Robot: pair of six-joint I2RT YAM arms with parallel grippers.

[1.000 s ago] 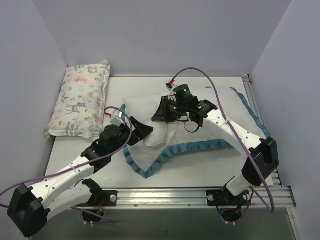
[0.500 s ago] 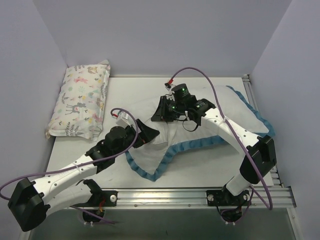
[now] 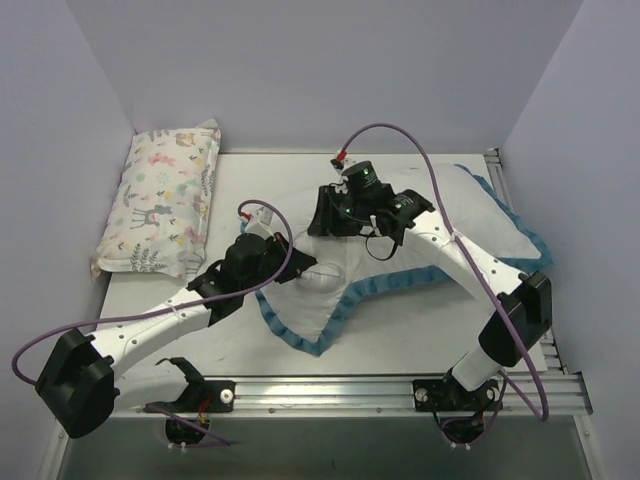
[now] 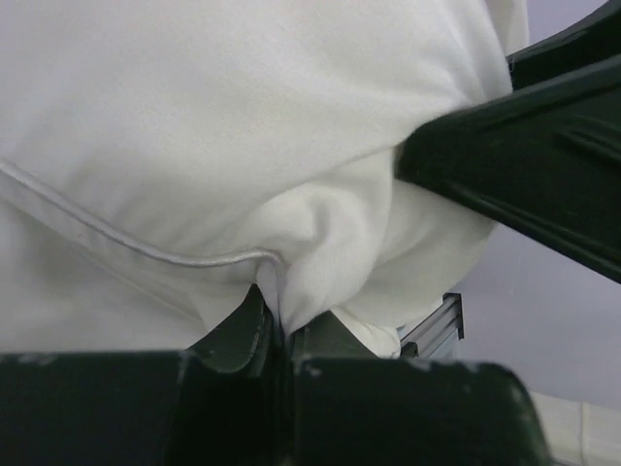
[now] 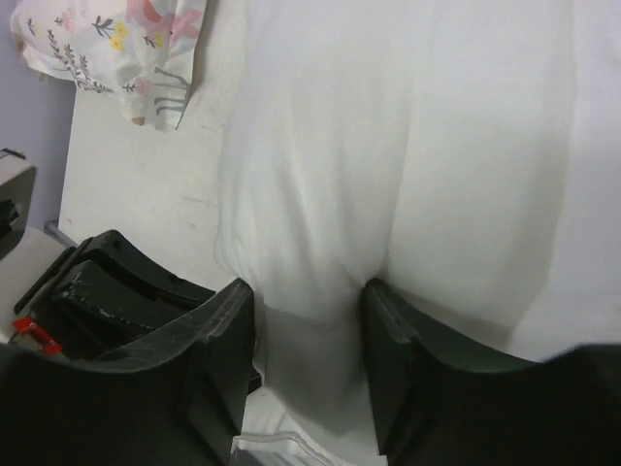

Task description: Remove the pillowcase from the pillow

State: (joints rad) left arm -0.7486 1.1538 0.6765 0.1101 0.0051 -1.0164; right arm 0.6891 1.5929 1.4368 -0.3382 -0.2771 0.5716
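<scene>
Pale tabletop (image 3: 400,330) underneath: left gripper (image 4: 279,316) pinches what seems the pillow (image 4: 291,116) corner, right gripper (image 5: 310,320) opens around pillowcase (image 3: 300,335) cloth; catching both layers could stall separation.

Up close, the pillow (image 4: 243,116) is soft white cloth, matt, with a fine piped seam. The left hand (image 4: 279,316) is black plastic, faintly glossy, scuffed pale along its edges. The pillowcase (image 3: 310,320) has a crinkled teal cloth frill. The bench (image 5: 136,175) is matt white and lightly smudged, its rail (image 3: 350,385) bare silvery metal.
</scene>
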